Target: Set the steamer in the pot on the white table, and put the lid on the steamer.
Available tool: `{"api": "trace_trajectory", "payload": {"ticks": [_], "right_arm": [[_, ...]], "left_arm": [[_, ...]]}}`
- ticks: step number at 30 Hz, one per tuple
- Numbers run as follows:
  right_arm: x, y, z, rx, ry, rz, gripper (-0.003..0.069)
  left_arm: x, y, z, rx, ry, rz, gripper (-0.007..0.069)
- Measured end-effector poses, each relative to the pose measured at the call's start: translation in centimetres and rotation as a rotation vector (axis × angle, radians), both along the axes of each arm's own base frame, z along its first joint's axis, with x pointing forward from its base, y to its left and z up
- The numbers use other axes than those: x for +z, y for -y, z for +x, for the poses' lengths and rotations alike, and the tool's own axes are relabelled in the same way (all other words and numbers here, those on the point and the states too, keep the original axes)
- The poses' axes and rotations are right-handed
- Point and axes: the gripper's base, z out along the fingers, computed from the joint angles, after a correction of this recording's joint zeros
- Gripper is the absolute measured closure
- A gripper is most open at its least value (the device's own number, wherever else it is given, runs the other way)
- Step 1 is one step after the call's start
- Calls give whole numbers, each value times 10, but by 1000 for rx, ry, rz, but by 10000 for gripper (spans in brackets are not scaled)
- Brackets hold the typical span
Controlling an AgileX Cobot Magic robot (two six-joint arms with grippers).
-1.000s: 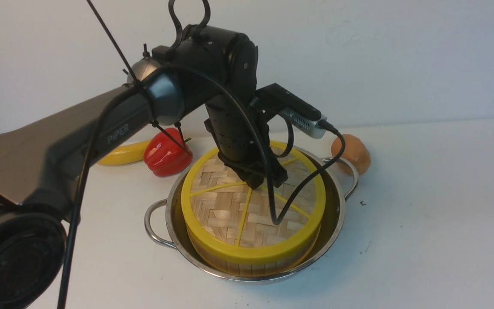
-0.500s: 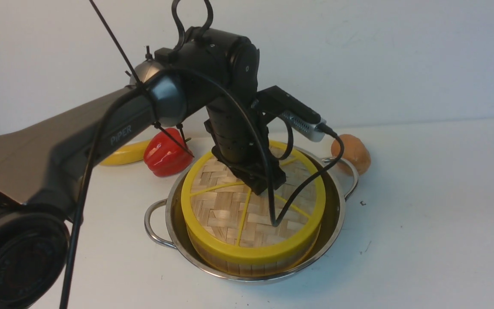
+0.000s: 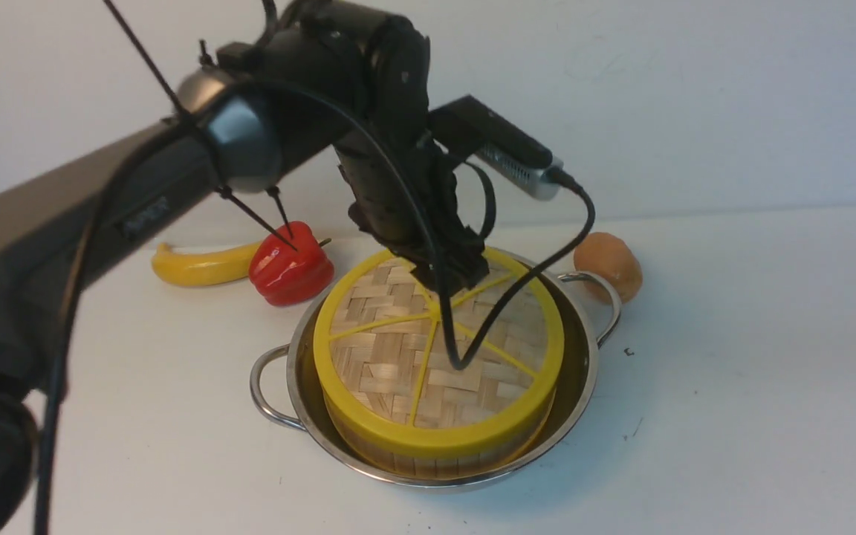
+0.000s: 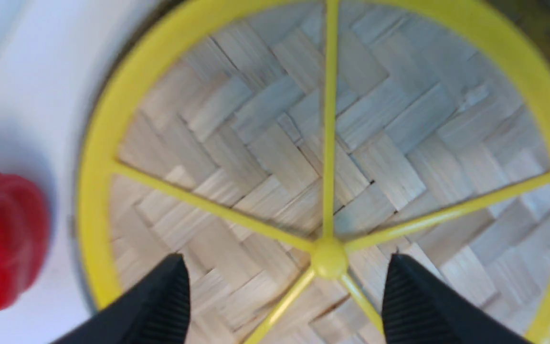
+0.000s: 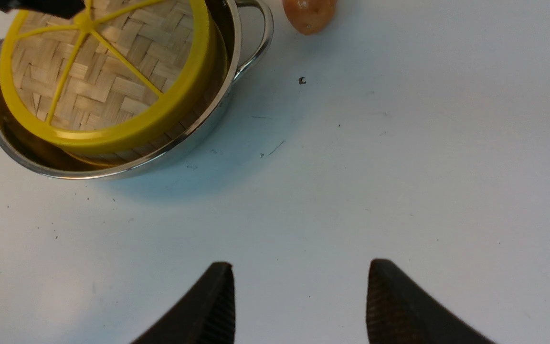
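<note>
Up and off the woven disc comes my left gripper (image 4: 287, 286), lifted from where it sat low over the centre a second ago, and the yellow hub (image 3: 435, 310) that the arm was covering now shows in the front view. Wide apart, that's how its fingers stand, with nothing between them, and on the left wrist view I've got the hub and its spokes right there beneath me. The lid (image 3: 383, 364) hasn't budged: it's lying on top of the steamer (image 3: 428, 465), yellow rim all the way round, and the steamer is down inside the pot (image 3: 593, 371), its bamboo wall peeking out below that rim. The pot is sitting on the white counter (image 3: 725, 416), one loop handle (image 3: 268, 397) out to the left and the other (image 3: 610, 327) out to the right. Over on my right side, the gripper (image 5: 301, 286) is partly open, empty, hanging above bare counter, well apart from the pot. Round the back we have a red pepper (image 3: 290, 267) just beside the pot, a yellow banana (image 3: 205, 266) next to the pepper, and a brownish-orange, rounded item (image 3: 610, 264) by the right-hand handle.
</note>
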Motion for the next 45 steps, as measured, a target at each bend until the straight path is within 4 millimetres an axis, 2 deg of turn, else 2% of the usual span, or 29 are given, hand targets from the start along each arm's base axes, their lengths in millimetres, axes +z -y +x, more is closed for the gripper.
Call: {"api": "trace_trajectory", "payload": {"ticks": [1, 3, 4, 5, 6, 7, 8, 9, 10, 12, 13, 14, 17, 20, 21, 22, 24, 27, 30, 33, 37, 38, 39, 45], "right_arm": [[0, 0, 0, 0, 0, 0, 284], [0, 0, 0, 0, 0, 0, 284], [0, 0, 0, 0, 0, 0, 284], [0, 0, 0, 0, 0, 0, 284], [0, 0, 0, 1, 0, -1, 284], [0, 0, 0, 1, 0, -1, 284], [0, 0, 0, 2, 1, -2, 284], [0, 0, 0, 9, 3, -8, 284], [0, 0, 0, 12, 5, -13, 284], [0, 1, 0, 19, 10, -31, 284], [0, 1, 0, 19, 10, -31, 284], [0, 2, 1, 24, 16, -57, 284], [-1, 6, 1, 21, 26, -107, 284], [-1, 9, 2, 9, 34, -153, 284], [-1, 11, 2, 3, 38, -174, 284], [-1, 11, 2, 3, 38, -174, 284], [-1, 13, 3, -5, 41, -202, 284], [-8, 15, 6, -12, 41, -231, 302], [-24, 16, 8, -13, 35, -250, 364], [-51, 20, 3, -17, 50, -289, 486], [-69, 29, -18, -50, 156, -331, 641], [-70, 30, -19, -51, 163, -334, 641], [-75, 34, -30, -64, 220, -351, 662], [-86, 36, -51, -54, 316, -328, 667]], "left_arm": [[7, -2, -3, 0, 13, -8, 138], [39, -11, -16, 4, 71, -41, 188], [48, -14, -19, 5, 89, -51, 202], [62, -20, -25, 12, 119, -68, 246], [80, -30, -32, 24, 157, -88, 327], [82, -31, -34, 24, 163, -92, 327], [93, -38, -39, 36, 187, -105, 397], [117, -55, -50, 63, 241, -131, 531], [128, -66, -56, 81, 266, -141, 580], [146, -85, -67, 120, 299, -158, 622], [147, -87, -69, 125, 300, -158, 628], [159, -103, -79, 160, 330, -167, 641], [169, -134, -103, 227, 368, -171, 648], [163, -152, -122, 267, 404, -176, 648], [154, -160, -133, 284, 419, -178, 648], [154, -160, -133, 284, 419, -178, 648], [136, -170, -150, 305, 442, -180, 648], [99, -182, -181, 327, 460, -183, 648], [74, -187, -207, 331, 478, -191, 645], [51, -192, -236, 342, 505, -215, 637], [42, -198, -270, 369, 588, -279, 634], [42, -198, -270, 369, 588, -279, 634], [42, -202, -289, 375, 648, -315, 628], [29, -209, -328, 378, 759, -375, 627]]}}
